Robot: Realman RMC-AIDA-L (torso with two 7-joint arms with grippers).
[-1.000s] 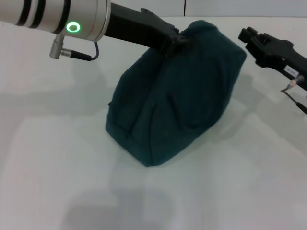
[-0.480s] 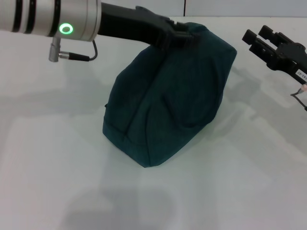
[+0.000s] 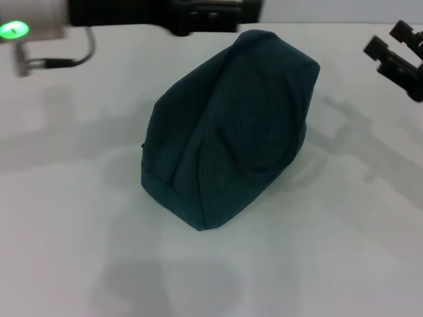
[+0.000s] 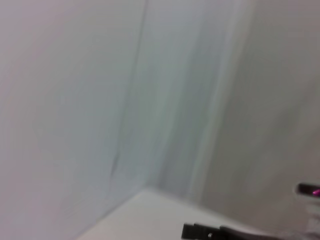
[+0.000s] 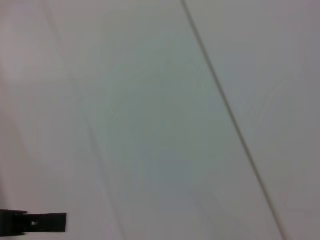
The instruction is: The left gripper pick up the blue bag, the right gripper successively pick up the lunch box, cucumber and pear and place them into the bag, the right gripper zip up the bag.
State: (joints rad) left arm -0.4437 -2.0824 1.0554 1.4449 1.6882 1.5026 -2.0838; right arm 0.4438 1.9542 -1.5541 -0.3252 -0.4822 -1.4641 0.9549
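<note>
Head view: the bag (image 3: 228, 125), dark teal-blue fabric, is sitting on the white bench (image 3: 317, 264), roughly centre of view. It is slumping into a rounded mound, narrower top end pointing to the far side, wider base toward the robot. No opening, zip or handles are showing from this side, so contents can't be told.

The left gripper (image 3: 215, 16) is hanging at the far edge of the view, just beyond the bag's top and apart from it, holding nothing. Its black body is blurring across the top edge; can't tell if the jaws are spread or pressed together. The arm's silver wrist w/ green light (image 3: 14, 30) is showing at far left, a grey cable looping under it.

The right gripper (image 3: 396, 46) is hovering at the right edge, well apart from the bag, above the bench. Its two black fingers are standing spread w/ a clear gap between them, nothing in the jaws.

Left wrist view: mostly pale wall, a strip of bench, and a small black part at the lower edge. Right wrist view: pale surface w/ a dark diagonal seam and a small black part in one corner. Neither is showing the bag.
</note>
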